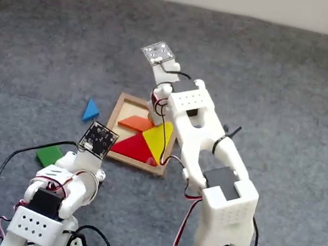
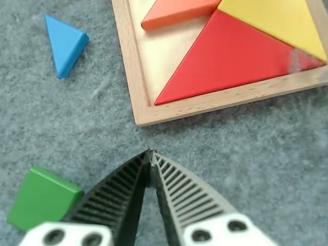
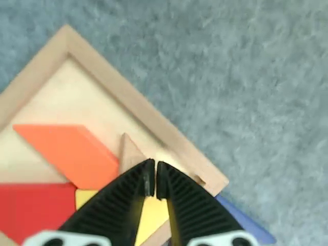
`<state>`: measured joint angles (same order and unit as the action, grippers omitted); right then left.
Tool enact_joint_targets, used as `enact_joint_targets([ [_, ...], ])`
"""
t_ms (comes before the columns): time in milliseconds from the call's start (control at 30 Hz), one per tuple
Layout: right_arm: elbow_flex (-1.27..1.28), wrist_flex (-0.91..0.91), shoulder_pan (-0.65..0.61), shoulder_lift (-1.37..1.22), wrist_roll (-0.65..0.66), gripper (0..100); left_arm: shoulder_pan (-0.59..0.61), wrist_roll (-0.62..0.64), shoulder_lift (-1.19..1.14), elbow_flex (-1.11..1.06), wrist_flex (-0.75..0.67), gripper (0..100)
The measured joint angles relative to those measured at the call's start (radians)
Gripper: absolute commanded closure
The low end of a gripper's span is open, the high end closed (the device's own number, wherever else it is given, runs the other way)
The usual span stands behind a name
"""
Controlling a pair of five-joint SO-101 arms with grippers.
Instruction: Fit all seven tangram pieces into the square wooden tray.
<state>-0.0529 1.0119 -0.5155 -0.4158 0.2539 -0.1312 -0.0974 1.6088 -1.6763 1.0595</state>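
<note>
**Showing a square wooden tray (image 1: 114, 120) with three pieces seated and both grippers closed**

**High view.** The tray lies on the grey carpet (image 1: 270, 83) near the middle of the scene. Inside it, an orange parallelogram (image 1: 136, 122) sits toward the far side. A red triangle (image 1: 130, 149) sits along the near rim, and a yellow triangle (image 1: 159, 140) lies toward the right, meeting the red one along one edge. A blue triangle (image 1: 91, 111) rests on the carpet just left of the tray. A green piece (image 1: 49, 156) lies nearer the camera, beside the left arm (image 1: 55, 196). That arm's wrist is at the tray's near left corner. The right arm (image 1: 208, 161) stretches over the tray's right side and covers part of it.

**Left wrist view.** The left gripper (image 2: 150, 154) hangs over bare carpet, near an outer corner of the tray but apart from it. Its jaws are pressed together, the tips meeting. The green piece lies on the carpet close beside one finger. The blue triangle lies farther off, apart from the rim. Inside the tray, the red triangle touches the rim along one long edge.

**Right wrist view.** The right gripper (image 3: 152, 174) is above the tray's interior, close to a corner. Its jaws are pressed together, with only a hairline slit between them. The tips are to the right of the orange parallelogram, by the yellow triangle. A pale tan wedge (image 3: 129, 149) lies beside the orange piece, and I cannot tell whether the tips touch it. A dark blue piece (image 3: 246, 223) lies on the carpet just outside the rim.
</note>
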Motion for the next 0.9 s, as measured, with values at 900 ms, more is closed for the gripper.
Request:
enact_joint_targets([
  [900, 0.100, 0.012, -0.078, 0.167, 0.000, 97.9, 0.000, 0.000, 0.000, 0.000, 0.000, 99],
])
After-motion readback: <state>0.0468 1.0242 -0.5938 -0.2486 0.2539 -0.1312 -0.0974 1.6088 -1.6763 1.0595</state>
